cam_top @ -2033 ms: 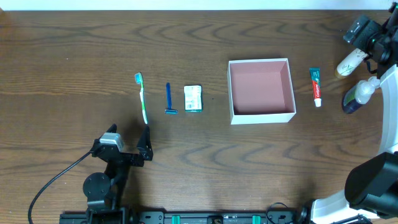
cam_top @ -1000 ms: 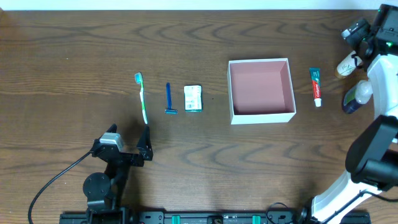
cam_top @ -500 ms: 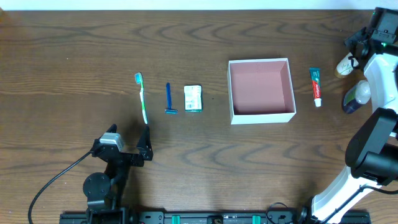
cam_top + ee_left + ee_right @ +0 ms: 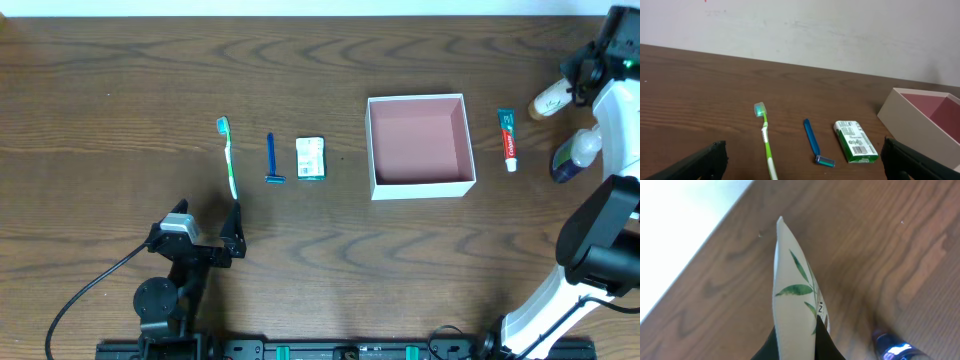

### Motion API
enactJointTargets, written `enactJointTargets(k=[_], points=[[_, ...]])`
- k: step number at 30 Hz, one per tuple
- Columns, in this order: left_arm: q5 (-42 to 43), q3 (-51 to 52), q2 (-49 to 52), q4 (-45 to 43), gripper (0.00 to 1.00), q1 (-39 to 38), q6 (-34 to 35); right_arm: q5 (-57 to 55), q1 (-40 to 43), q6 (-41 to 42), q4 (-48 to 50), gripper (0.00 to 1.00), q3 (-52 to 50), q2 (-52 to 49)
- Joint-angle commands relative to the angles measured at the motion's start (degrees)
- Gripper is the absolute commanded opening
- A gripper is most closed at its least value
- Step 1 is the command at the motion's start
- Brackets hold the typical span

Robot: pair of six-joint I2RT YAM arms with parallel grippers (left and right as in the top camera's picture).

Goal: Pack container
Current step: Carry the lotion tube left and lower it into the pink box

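On the dark wooden surface [image 4: 120, 80], the left claw [image 4: 207, 218] sits near the front-left with its fingers spread wide and nothing between them. Just beyond it lies a green-and-white plastic toothbrush [image 4: 229, 158], then a slim blue plastic razor [image 4: 271, 158], then a small green-and-white rectangular packet [image 4: 311, 158], the three side by side and apart from one another. Right of centre stands the square shallow box with thin white walls and a dusty pink inside, the container [image 4: 422, 187], with nothing in it. Just beside its right wall lies a small red, white and green toothpaste tube [image 4: 509, 139]. At the far right edge the right claw [image 4: 796, 342] is pinching a cream soft tube printed with green leaves [image 4: 792, 285]. A dark blue bottle with a white cap [image 4: 570, 160] lies near it.
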State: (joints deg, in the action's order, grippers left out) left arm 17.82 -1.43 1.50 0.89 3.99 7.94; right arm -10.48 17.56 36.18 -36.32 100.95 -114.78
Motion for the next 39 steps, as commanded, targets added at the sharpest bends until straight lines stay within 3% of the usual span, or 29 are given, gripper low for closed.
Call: enactJointTargets(k=[1, 18, 25, 29, 39], points=[[0.6, 1.0, 0.0, 1.9, 0.98, 0.2, 0.5, 3.9, -0.9, -4.2, -2.2, 0.01, 9.7, 0.8], [0.6, 1.0, 0.0, 1.9, 0.98, 0.2, 0.5, 36.3, -6.7, -20.7, -34.3, 0.01, 44.9, 0.9], [0.6, 1.0, 0.0, 1.9, 0.98, 0.2, 0.5, 28.4, -16.9, -29.8, -45.3, 0.01, 45.9, 0.9], [0.6, 1.0, 0.0, 1.9, 0.98, 0.2, 0.5, 17.6, -23.2, -28.9, -49.6, 0.01, 45.5, 0.9], [0.6, 1.0, 0.0, 1.9, 0.98, 0.2, 0.5, 4.7, -34.9, -24.4, -48.9, 0.01, 36.4, 0.9]])
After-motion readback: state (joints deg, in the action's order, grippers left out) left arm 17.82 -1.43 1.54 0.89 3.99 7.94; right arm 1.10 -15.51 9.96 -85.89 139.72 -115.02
